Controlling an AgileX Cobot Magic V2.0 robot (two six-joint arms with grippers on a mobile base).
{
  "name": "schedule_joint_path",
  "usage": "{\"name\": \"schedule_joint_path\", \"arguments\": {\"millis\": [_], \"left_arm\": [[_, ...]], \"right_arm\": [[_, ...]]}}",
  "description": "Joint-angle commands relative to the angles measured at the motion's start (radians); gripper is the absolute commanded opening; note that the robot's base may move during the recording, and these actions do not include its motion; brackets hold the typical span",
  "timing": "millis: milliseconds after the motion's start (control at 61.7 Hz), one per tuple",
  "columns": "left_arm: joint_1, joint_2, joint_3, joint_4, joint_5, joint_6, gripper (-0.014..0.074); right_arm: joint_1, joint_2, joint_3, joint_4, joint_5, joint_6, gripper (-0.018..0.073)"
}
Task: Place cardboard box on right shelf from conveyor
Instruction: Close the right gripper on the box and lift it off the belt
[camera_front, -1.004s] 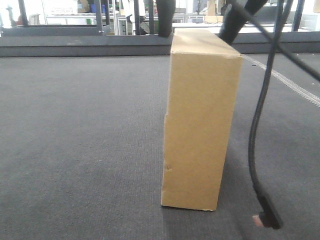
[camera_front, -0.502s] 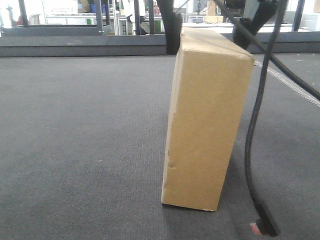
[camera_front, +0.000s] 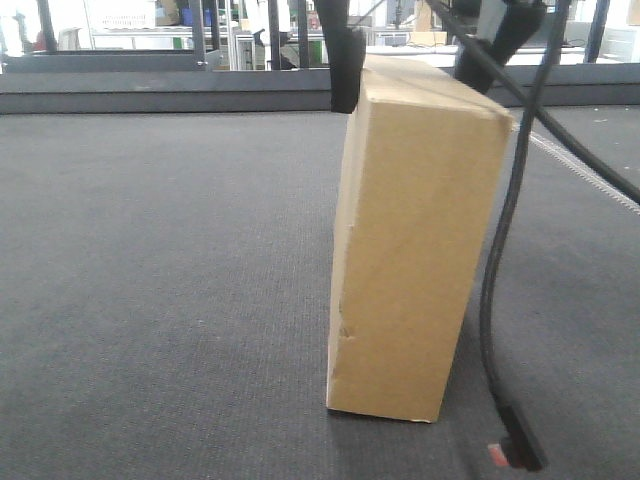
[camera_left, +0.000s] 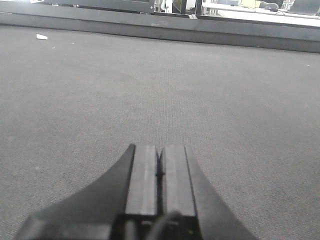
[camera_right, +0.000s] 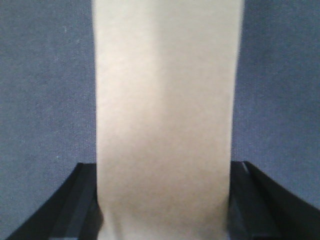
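Note:
The tan cardboard box stands upright on its narrow end on the dark-grey conveyor, leaning slightly. My right gripper comes down over its top, one black finger on each side face. In the right wrist view the box fills the gap and both fingers press against its sides, so the gripper is shut on it. My left gripper hovers low over bare belt, shut with nothing in it. The right shelf is out of view.
A black cable hangs just right of the box and ends in a connector near the belt. A pale seam crosses the belt at right. A dark raised rail borders the far edge, with frames and tables beyond it.
The right gripper's fingers have come lower onto the top of the box. The box's top has shifted a little to the right, and the hanging cable has swung slightly.

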Motion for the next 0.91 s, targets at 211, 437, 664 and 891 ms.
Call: {"name": "schedule_joint_path", "arguments": {"millis": [211,437,664,891], "left_arm": [[0.001,-0.007,-0.003,-0.005,-0.082,-0.003,-0.0119],[0.001,-0.007,-0.003,-0.005,-0.082,-0.003,-0.0119],[0.001,-0.007,-0.003,-0.005,-0.082,-0.003,-0.0119],[0.001,-0.007,-0.003,-0.005,-0.082,-0.003,-0.0119]], "right_arm": [[0.003,-0.067,-0.035,0.028,-0.038,-0.021,0.0029],[-0.014,-0.138,-0.033,0.031,-0.047,-0.19,0.0029],[-0.104,-0.286,0.097,0.038,-0.206,-0.431,0.0029],[-0.253,-0.501,0.346,0.113,-0.488,-0.562,0.0029]]}}
